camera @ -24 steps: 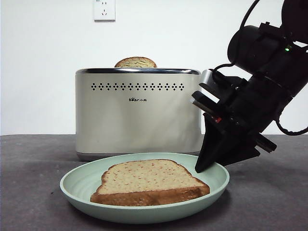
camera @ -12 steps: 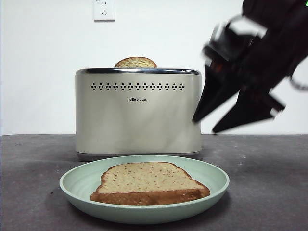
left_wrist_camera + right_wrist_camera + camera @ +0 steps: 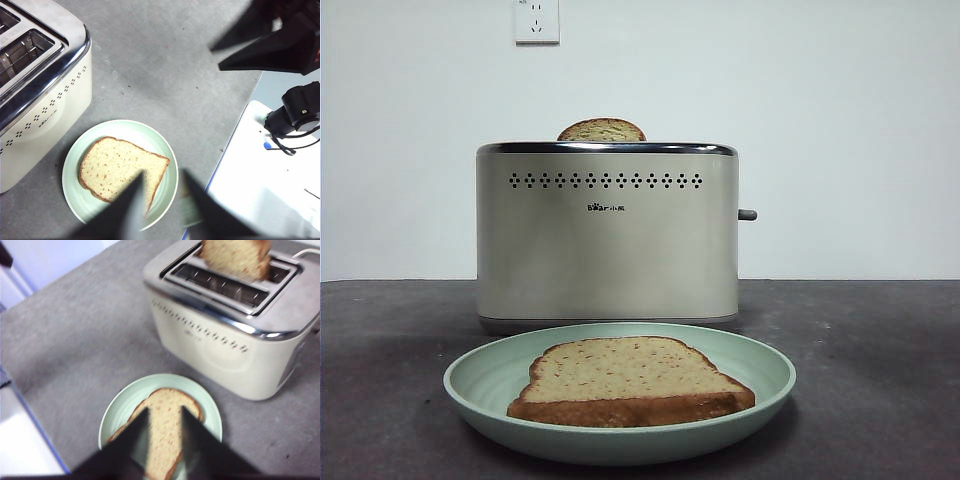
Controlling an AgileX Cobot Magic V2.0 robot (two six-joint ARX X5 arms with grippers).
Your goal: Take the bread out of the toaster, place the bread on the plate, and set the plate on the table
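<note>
The bread is seen lying flat in the middle of the pale-green plate, crust edge toward the near side, and the plate is set on the dark grey table just in front of the toaster, near but not touching it. A 2nd slice is seen standing in a toaster slot, its domed top poking above the chrome rim; the side lever sticks out at the right. A wall socket is fixed on the wall behind. No arm is shown in the front view. In the wrist views both grippers are held above the plate w/ nothing pinched: the left gripper w/ jaws spread, the right gripper w/ jaws parted over the bread. In the left wrist view the right gripper's dark jaws are also seen, and a small black camera sits on a white surface beside the table.
</note>
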